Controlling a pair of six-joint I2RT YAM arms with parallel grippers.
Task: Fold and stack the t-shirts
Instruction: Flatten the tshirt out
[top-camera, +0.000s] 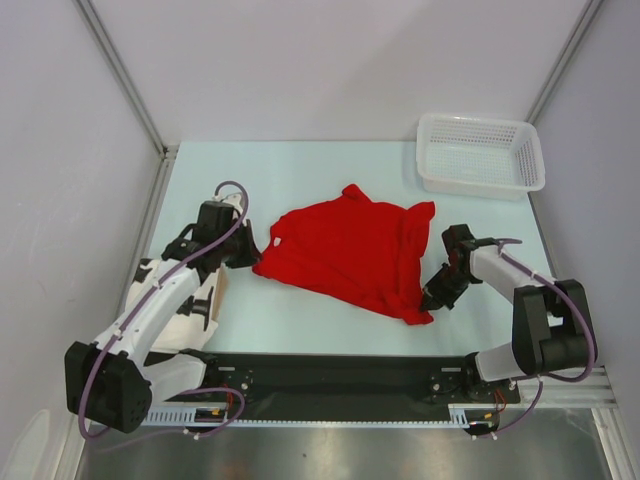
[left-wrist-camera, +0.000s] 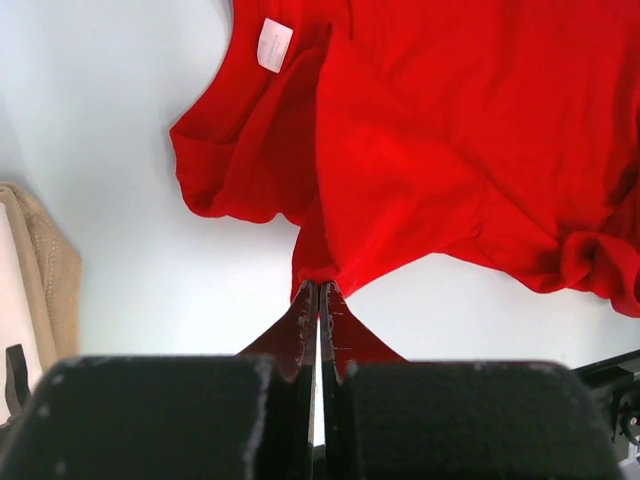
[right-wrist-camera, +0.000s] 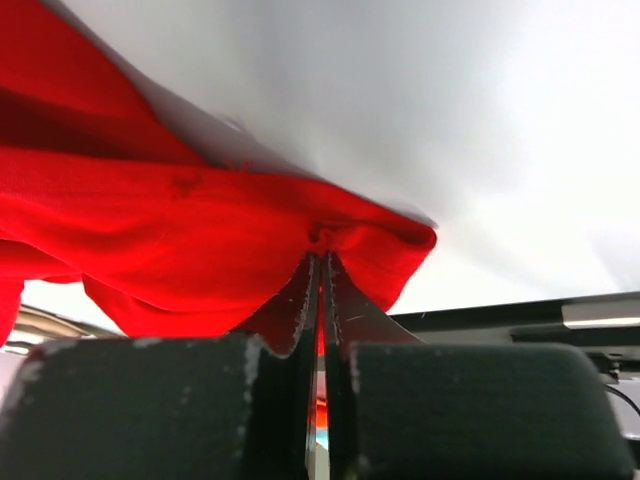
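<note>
One red t-shirt (top-camera: 345, 255) lies partly spread and rumpled in the middle of the table. My left gripper (top-camera: 245, 252) is shut on the shirt's left edge; in the left wrist view (left-wrist-camera: 320, 285) its tips pinch a pulled point of the red cloth (left-wrist-camera: 450, 160), and a white label (left-wrist-camera: 273, 45) shows by the neck. My right gripper (top-camera: 432, 296) is shut on the shirt's near right corner; in the right wrist view (right-wrist-camera: 322, 255) the cloth (right-wrist-camera: 180, 230) is bunched between its tips and still down on the table.
A white mesh basket (top-camera: 481, 154) stands at the back right corner. A beige and white cloth thing (top-camera: 205, 300) lies by the left arm, also in the left wrist view (left-wrist-camera: 40, 270). The black base rail (top-camera: 330, 375) runs along the near edge.
</note>
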